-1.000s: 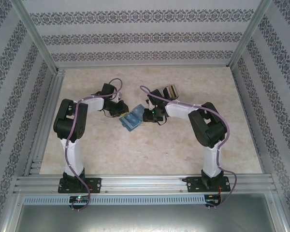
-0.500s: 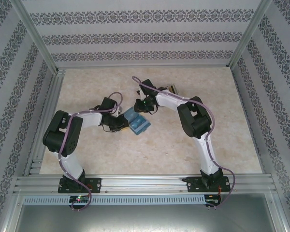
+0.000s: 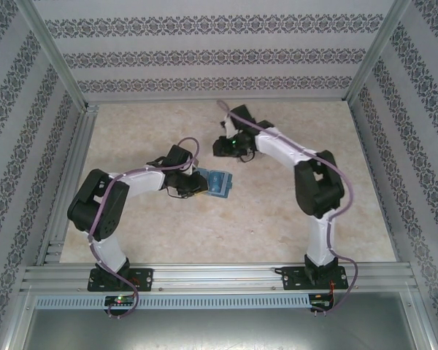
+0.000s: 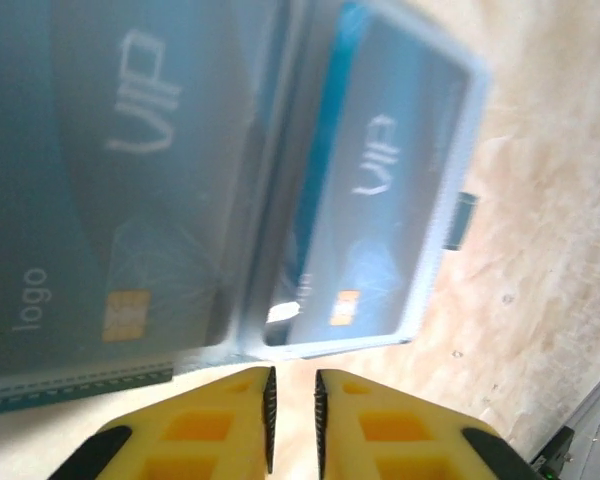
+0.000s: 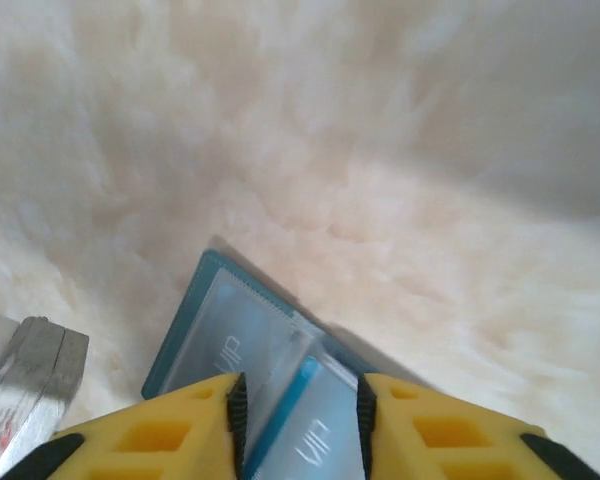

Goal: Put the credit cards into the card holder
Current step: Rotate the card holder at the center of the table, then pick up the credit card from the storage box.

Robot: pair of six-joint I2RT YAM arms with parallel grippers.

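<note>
The card holder (image 3: 219, 184) is lying open mid-frame on the worktop (image 3: 277, 226), just right of the narrowly parted, seemingly empty left hand (image 3: 198, 182); the wider right hand (image 3: 220, 148) is hovering farther off, above centre.

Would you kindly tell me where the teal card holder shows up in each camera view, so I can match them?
Top external: the card holder lies open near the middle of the table.
Left wrist: card holder close up, spread across the upper left and centre.
Right wrist: card holder at bottom, left of centre.
Shared landmark: the beige marbled table lies under it in all three views.
</note>
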